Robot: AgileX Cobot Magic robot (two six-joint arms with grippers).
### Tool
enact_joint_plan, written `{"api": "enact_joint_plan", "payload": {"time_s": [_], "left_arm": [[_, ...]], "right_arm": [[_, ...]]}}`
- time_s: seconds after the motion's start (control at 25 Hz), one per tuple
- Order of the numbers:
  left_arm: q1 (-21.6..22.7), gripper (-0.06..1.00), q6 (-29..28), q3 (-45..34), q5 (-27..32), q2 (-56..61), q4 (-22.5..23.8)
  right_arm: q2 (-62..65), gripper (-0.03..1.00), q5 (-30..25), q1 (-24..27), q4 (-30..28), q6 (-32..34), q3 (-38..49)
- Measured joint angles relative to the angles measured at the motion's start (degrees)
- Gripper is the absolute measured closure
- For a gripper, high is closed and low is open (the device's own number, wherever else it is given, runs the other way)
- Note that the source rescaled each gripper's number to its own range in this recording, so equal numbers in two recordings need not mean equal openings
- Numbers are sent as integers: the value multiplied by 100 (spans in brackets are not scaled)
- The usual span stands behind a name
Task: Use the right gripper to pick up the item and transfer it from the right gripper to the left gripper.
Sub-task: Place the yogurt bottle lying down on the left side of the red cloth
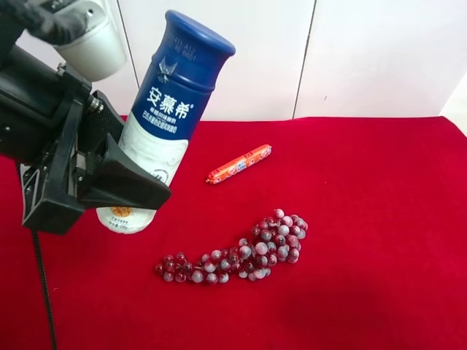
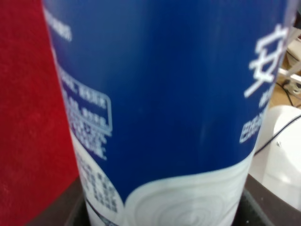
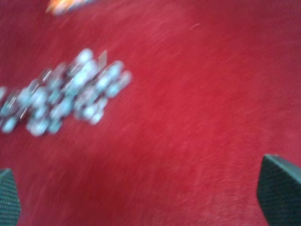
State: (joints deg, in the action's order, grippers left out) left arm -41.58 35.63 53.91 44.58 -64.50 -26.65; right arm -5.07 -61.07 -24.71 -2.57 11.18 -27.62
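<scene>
Left hand point(image 1: 146, 186): black and wedge-fingered, looming at the exterior high view's left edge, clamped on the lower body of the bottle; one broad finger crosses the front of the white part, the other is hidden behind it
Bottle point(image 1: 179, 95): white plastic, held tilted in the left hand with its dark blue cap point(image 1: 198, 36) leaning toward the view's upper right; blue label with white characters above, orange mark near the base
Contents: cap on, walls opaque, nothing inside can be seen
Bottle's base: shows just below the front finger; it is clear of the cloth
Left wrist view: blue label and white swirl fill the frame, slightly soft; dark fingers point(image 2: 70, 214) show at the lower edges against the bottle's sides
Right hand point(image 3: 150, 202): shown only by its own wrist view, two dark fingertips point(image 3: 280, 188) at the lower corners, wide apart, with bare red cloth between them
Bench point(image 1: 365, 219): covered in red cloth, white wall panels point(image 1: 365, 58) behind
Grapes point(image 1: 248, 251): red-grey bunch lying on the cloth, apart from the bottle, toward the near edge
Sausage stick point(image 1: 238, 163): slim, orange, lying slantwise beyond the grapes, apart from them
Cable point(image 1: 44, 292): thin, black, hanging below the left arm
Hard to make out: right wrist view is motion-blurred; grapes a pale smear, sausage stick cut off at the frame's edge
</scene>
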Motion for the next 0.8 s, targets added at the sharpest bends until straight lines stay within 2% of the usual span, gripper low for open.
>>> {"api": "enact_joint_plan", "payload": {"time_s": [0.2, 0.28, 0.44, 0.64, 0.72, 0.8], "left_arm": [[0, 87, 0, 0, -177, 0, -2], [0, 87, -13, 0, -291, 0, -2], [0, 87, -25, 0, -736, 0, -2], [0, 87, -25, -160, -1966, 0, 30], [71, 87, -25, -373, -2410, -5, 76], [298, 87, -25, -543, -2600, -62, 76]], "right_arm": [[515, -3, 0, 1351, -12, 18, 0], [515, -3, 0, 1630, -18, 42, 0], [515, -3, 0, 1755, -18, 52, 0], [515, -3, 0, 1755, -18, 55, 0], [515, -3, 0, 1755, -18, 55, 0], [515, -3, 0, 1755, -18, 55, 0]]}}
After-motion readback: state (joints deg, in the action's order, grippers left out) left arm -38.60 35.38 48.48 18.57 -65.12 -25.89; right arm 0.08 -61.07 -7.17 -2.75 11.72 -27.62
